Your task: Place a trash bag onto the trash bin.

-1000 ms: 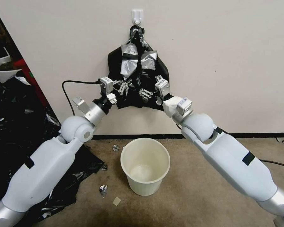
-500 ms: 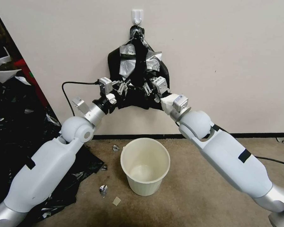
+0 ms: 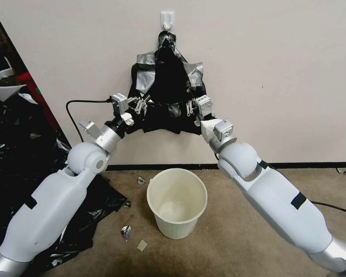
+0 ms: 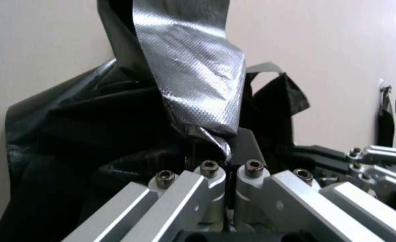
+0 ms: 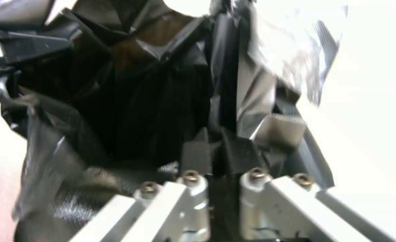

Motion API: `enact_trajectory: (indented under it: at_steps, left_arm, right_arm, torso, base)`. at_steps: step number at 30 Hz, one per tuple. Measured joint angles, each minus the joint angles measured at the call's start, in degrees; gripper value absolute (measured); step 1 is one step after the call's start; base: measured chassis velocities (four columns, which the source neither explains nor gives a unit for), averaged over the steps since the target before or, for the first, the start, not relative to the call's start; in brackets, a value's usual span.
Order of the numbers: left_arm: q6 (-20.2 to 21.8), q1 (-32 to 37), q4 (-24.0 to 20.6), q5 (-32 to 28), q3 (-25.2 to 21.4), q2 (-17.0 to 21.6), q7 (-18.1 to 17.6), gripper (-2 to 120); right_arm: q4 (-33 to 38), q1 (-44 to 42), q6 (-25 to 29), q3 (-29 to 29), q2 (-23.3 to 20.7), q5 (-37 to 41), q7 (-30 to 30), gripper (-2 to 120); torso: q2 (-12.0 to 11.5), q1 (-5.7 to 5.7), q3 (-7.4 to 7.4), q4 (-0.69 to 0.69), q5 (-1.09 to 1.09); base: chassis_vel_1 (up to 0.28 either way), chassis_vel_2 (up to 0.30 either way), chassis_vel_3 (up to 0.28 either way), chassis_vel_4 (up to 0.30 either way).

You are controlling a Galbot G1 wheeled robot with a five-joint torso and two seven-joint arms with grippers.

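Observation:
The trash bag, thin glossy black film with silvery folds, hangs against the wall from a white hook. My left gripper is shut on the bag's lower left edge, and my right gripper is shut on its lower right edge. The film is stretched between them. In the left wrist view the left gripper pinches a silvery fold of the trash bag. In the right wrist view the right gripper clamps dark film of the trash bag. The cream-white trash bin stands upright and empty on the carpet below.
A heap of black plastic scraps covers the floor at the left, with a white bowl-shaped vessel behind it. Small foil scraps lie on the carpet near the bin. A black cable loops from my left wrist.
Both grippers have moved apart, the left one to the left and the right one to the right, spreading the bag's lower edge wider against the wall.

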Motion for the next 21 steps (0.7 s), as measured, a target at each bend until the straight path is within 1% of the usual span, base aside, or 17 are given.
enact_trajectory:
  at_steps: [2,3,4,5,6,8,10,11,12,13,14,16,17,18,20,21]
  left_arm:
    - [-0.01,0.03,-0.02,0.00,-0.03,0.06,0.00,0]
    - [-0.01,0.06,-0.11,0.00,-0.10,0.26,0.01,0]
    - [-0.02,0.06,-0.17,0.00,-0.14,0.37,0.02,0]
    - [-0.02,0.06,-0.17,0.00,-0.14,0.37,0.02,0]
    - [-0.03,0.06,-0.25,0.01,-0.19,0.54,0.02,0]
    - [-0.04,0.06,-0.44,0.01,-0.23,0.66,0.02,0]
    - [-0.05,0.07,-0.48,0.01,-0.27,0.68,0.02,0]
    - [-0.05,0.12,-0.62,0.01,-0.33,0.69,0.02,0]
    - [-0.06,0.16,-0.70,0.01,-0.44,0.69,0.02,0]
    - [-0.06,0.16,-0.70,0.01,-0.44,0.69,0.02,0]
    - [-0.06,0.21,-0.82,0.01,-0.52,0.69,0.02,0]
    - [-0.06,0.31,-0.92,0.02,-0.67,0.69,0.02,0]
    - [-0.06,0.31,-0.92,0.02,-0.67,0.69,0.02,0]
    - [-0.06,0.35,-0.95,0.02,-0.74,0.70,0.02,0]
    - [-0.07,0.46,-0.95,0.03,-0.96,0.71,0.02,0]
    - [-0.06,0.48,-0.95,0.03,-1.00,0.71,0.02,0]
  right_arm:
    - [0.21,-0.19,-0.29,-0.03,0.00,0.39,0.51,12]
    - [0.57,-0.46,-0.79,-0.05,0.02,1.07,1.61,20]
    - [0.70,-0.52,-0.91,-0.02,0.05,1.36,2.04,24]
    - [0.70,-0.52,-0.91,-0.02,0.05,1.36,2.04,24]
    - [0.76,-0.54,-0.95,0.12,0.21,1.68,2.73,32]
    - [0.78,-0.52,-1.09,0.34,0.48,1.85,3.95,40]
    - [0.82,-0.51,-1.16,0.43,0.58,1.87,4.39,41]
    - [1.20,-0.60,-1.47,0.80,0.86,1.94,5.46,48]
    - [2.14,-1.13,-1.90,1.33,1.11,2.00,6.12,53]
    - [2.14,-1.13,-1.90,1.33,1.11,2.00,6.12,53]
    - [3.27,-1.85,-2.25,1.81,1.25,2.03,6.40,60]
    - [6.01,-3.41,-2.70,2.53,1.23,2.10,6.49,68]
    - [6.01,-3.41,-2.70,2.53,1.23,2.10,6.49,68]
    - [7.09,-4.17,-2.83,2.70,1.09,2.17,6.48,72]
    - [9.24,-6.04,-3.13,3.24,0.47,2.56,6.37,84]
    - [9.32,-6.26,-3.14,3.38,0.38,2.66,6.36,85]
  torso:
    - [0.00,0.00,0.00,0.00,0.01]
    - [0.00,0.00,0.00,0.00,0.00]
    - [0.00,0.00,0.00,0.01,0.00]
    - [0.00,0.00,0.00,0.01,0.00]
    - [0.00,0.00,0.00,0.00,0.00]
    - [0.00,0.00,0.00,0.01,0.01]
    - [0.00,0.00,0.00,0.00,0.00]
    - [0.00,0.00,0.00,0.01,0.00]
    - [0.00,0.00,0.00,0.01,0.00]
    - [0.00,0.00,0.00,0.01,0.00]
    - [0.00,0.00,0.00,0.01,0.00]
    - [0.00,0.00,0.00,0.01,0.00]
    - [0.00,0.00,0.00,0.01,0.00]
    - [0.00,0.00,0.00,0.00,0.00]
    - [0.00,0.00,0.00,0.00,0.00]
    - [0.00,0.00,0.00,0.00,0.00]
  base:
    - [0.000,0.000,0.000,0.000]
    - [0.000,0.000,0.000,0.000]
    - [0.000,0.000,0.000,0.000]
    - [0.000,0.000,0.000,0.000]
    - [0.000,0.000,0.000,0.000]
    - [0.000,0.000,0.000,0.000]
    - [0.000,0.000,0.000,0.000]
    - [0.000,0.000,0.000,0.000]
    - [0.000,0.000,0.000,0.000]
    - [0.000,0.000,0.000,0.000]
    - [0.000,0.000,0.000,0.000]
    - [0.000,0.000,0.000,0.000]
    - [0.000,0.000,0.000,0.000]
    - [0.000,0.000,0.000,0.000]
    - [0.000,0.000,0.000,0.000]
    - [0.000,0.000,0.000,0.000]
